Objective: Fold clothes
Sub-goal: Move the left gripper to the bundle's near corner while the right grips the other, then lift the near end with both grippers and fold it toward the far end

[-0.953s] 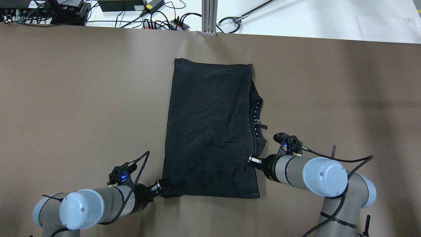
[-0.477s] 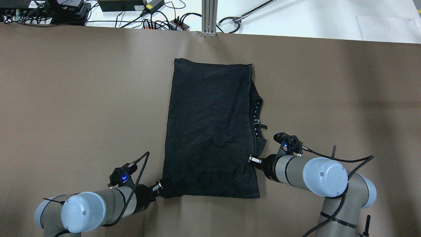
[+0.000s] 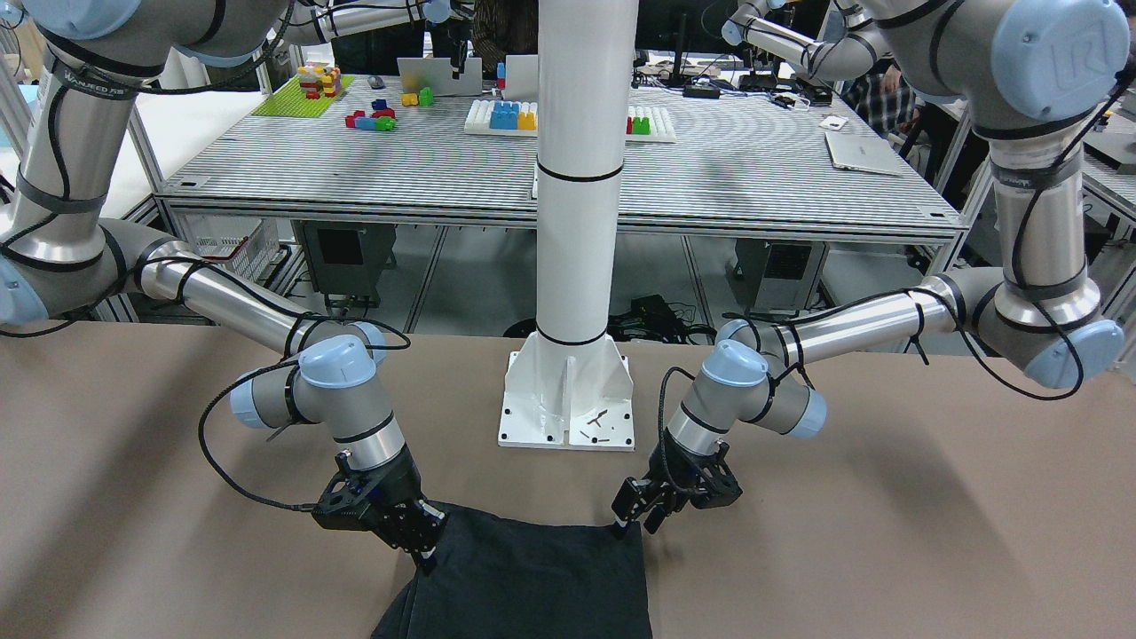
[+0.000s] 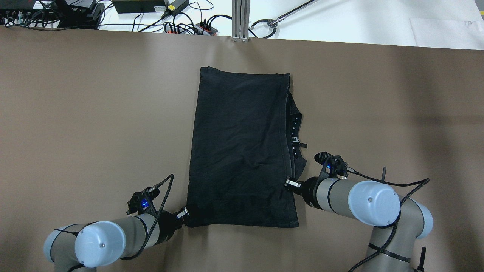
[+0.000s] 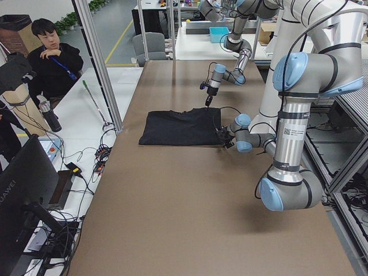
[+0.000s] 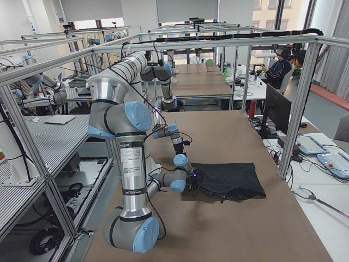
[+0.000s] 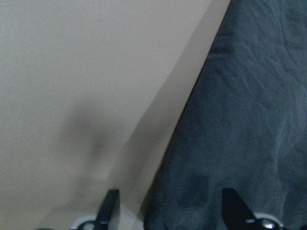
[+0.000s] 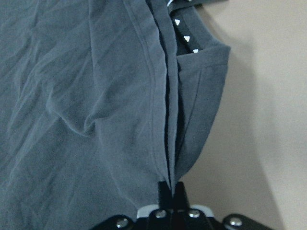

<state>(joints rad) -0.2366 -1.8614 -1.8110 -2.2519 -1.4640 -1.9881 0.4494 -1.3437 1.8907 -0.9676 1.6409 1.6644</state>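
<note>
Clothes: The clothes (image 4: pixel 242 151) are 1 black top. It lies flat in the middle of the brown table (image 4: pixel 94 113), already folded into a long shape. The neck hole (image 4: pixel 295 132), with its little white marks, peeks out on the robot's right side.

Right gripper: The right gripper (image 4: pixel 287 182) is at the right edge of the clothes, near the robot's end. Its 2 fingers are squeezed together on the folded edge, and the wrist camera shows the cloth pinched between the tips.

Left gripper: The left gripper (image 4: pixel 190 215) is at the near left corner of the clothes. Its 2 fingers are apart, and the corner lies between them. It has not grabbed the cloth yet.

Step in hand: I think the robot is getting hold of the near end, 1 side each, for the next fold. 1 side is held and 1 is not.

Next move: The left fingers need to close on the corner (on all the layers, not just the top one). Then both arms need to lift together and carry the near end over to the far end.

Watch out: The cloth is soft and floppy. If 1 arm goes faster, the fold will likely come out crooked.
</note>
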